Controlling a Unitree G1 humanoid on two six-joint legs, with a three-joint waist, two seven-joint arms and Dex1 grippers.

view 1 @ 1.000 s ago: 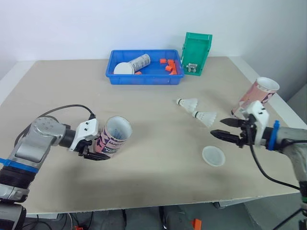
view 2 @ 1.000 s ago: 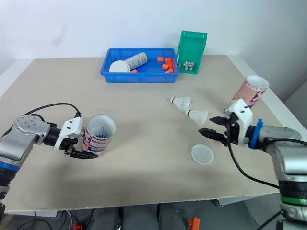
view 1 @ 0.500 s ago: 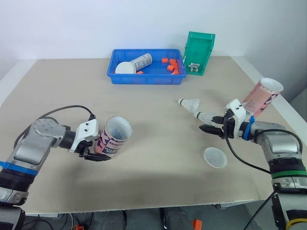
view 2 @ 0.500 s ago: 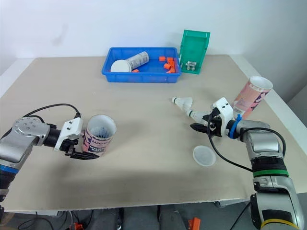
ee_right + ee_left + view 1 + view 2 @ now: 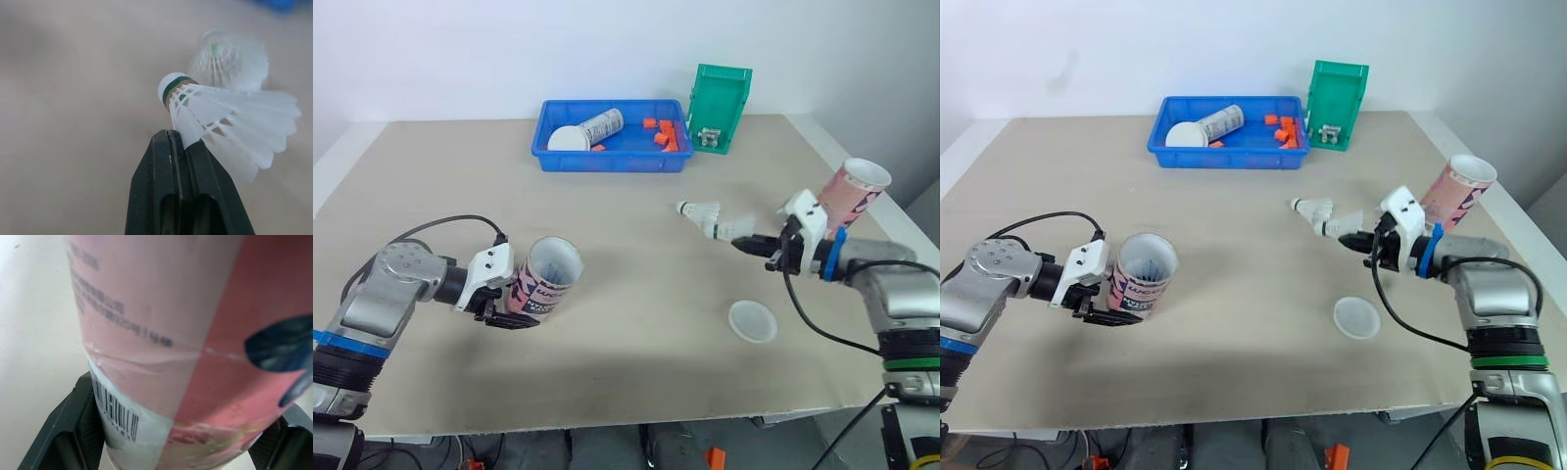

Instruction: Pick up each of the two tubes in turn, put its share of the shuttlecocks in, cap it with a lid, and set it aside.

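Much bare counter (image 5: 636, 362) lies open in front of the blue tray (image 5: 607, 164), which holds a lying tube (image 5: 600, 125), a white lid (image 5: 566, 140) and orange bits (image 5: 658, 134). A green bin (image 5: 720, 93) stands just right of the tray. Front-left of the tray, the left pincer (image 5: 514, 305) grips a tilted open tube (image 5: 546, 279). Far right of the tray, a second tube (image 5: 850, 196) stands at the counter's edge. Front-right of the tray lie a loose lid (image 5: 751, 320) and a shuttlecock (image 5: 698, 210); beside it the right pincer (image 5: 751, 244) is clenched on a second shuttlecock (image 5: 724, 228)

Grips open tube (image 5: 1143, 276) in left gripper (image 5: 1105, 311), mouth tilted upward. Pinches one shuttlecock (image 5: 1336, 227) in right gripper (image 5: 1359, 238), apparently just clear of the table (image 5: 1234, 362), beside second shuttlecock (image 5: 1313, 207), with lid (image 5: 1355, 317) near.
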